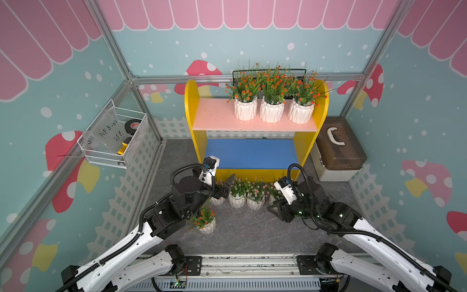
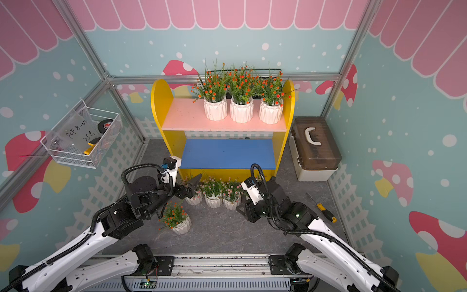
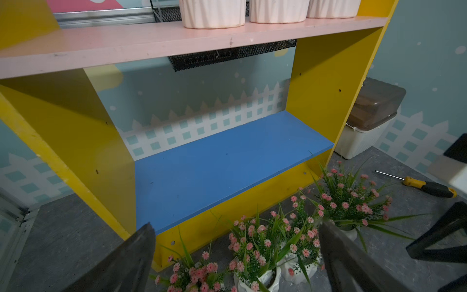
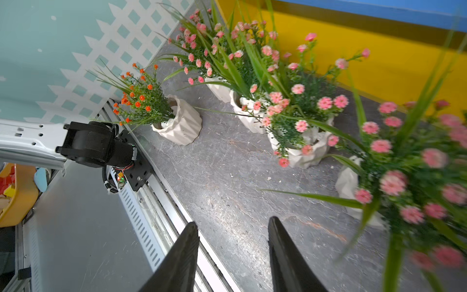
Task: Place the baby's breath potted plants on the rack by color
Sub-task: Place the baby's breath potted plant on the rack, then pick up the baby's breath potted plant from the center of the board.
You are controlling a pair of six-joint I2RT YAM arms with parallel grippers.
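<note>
Left arm (image 1: 121, 252) and right arm (image 1: 379, 242) reach in from six o'clock. The left gripper (image 3: 237, 224) hangs over the four pink-flowered plants (image 1: 238, 193), jaws spread wide and empty. The right gripper (image 4: 232, 221) sits at that row's three o'clock end, jaws apart with nothing between them. The row stands on the floor (image 1: 252, 227) just before the rack (image 1: 192, 106) at twelve o'clock. Three orange-flowered plants (image 1: 271, 111) line the pink shelf (image 1: 214, 116) (its right half); a fourth orange plant (image 1: 206, 222) stands on the floor at seven o'clock.

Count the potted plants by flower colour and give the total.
Orange-flowered plants: 4 (three on the pink shelf, one on the floor)
Pink-flowered plants: 4 (all on the floor)
Total: 8
</note>
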